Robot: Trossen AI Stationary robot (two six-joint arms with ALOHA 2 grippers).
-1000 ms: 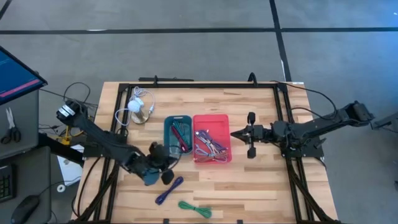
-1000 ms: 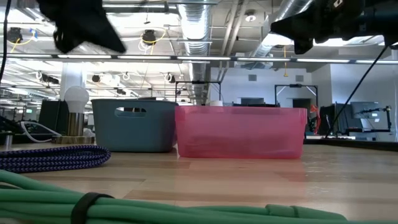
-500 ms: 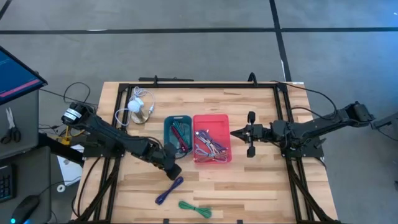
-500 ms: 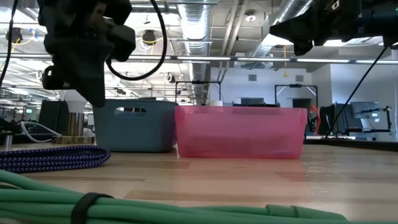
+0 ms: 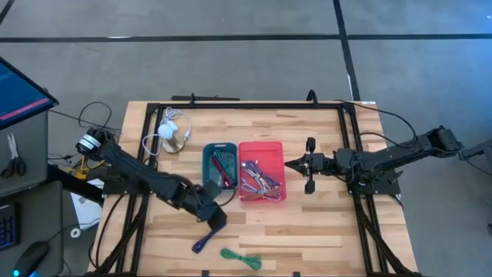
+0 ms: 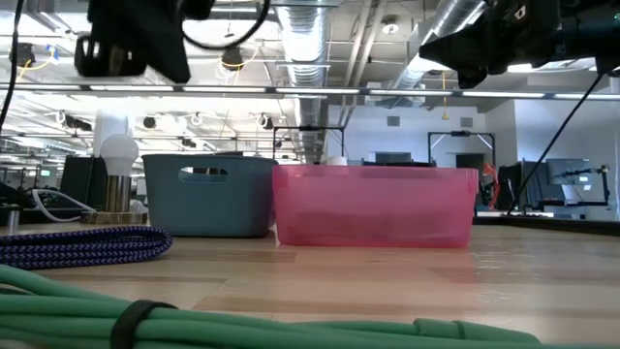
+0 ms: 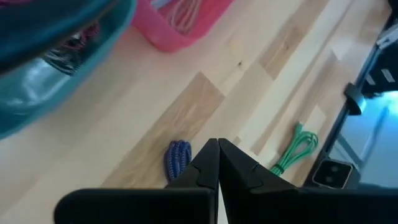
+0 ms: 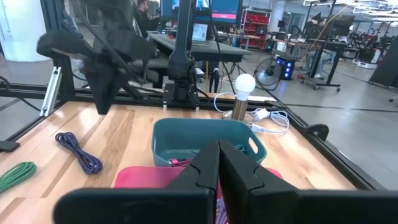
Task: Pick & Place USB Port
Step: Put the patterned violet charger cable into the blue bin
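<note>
A coiled purple cable lies flat on the wooden table near its front edge. A coiled green cable lies just beyond it toward the front. My left gripper hangs shut and empty above the table, slanting down, close over the purple cable's far end. My right gripper waits shut and level, above the right side of the pink bin. A teal bin beside the pink one also holds cables.
A lamp with a white bulb and its white cord stand at the far left of the table. A black frame runs along the table's edges. Bare wood lies right of the pink bin and around the two loose cables.
My left gripper has moved a little toward the table's near edge. It has ended over the purple cable, rolling about its wrist on the way. It dipped low, then rose again. It has stayed shut. Both cables lie where they were.
</note>
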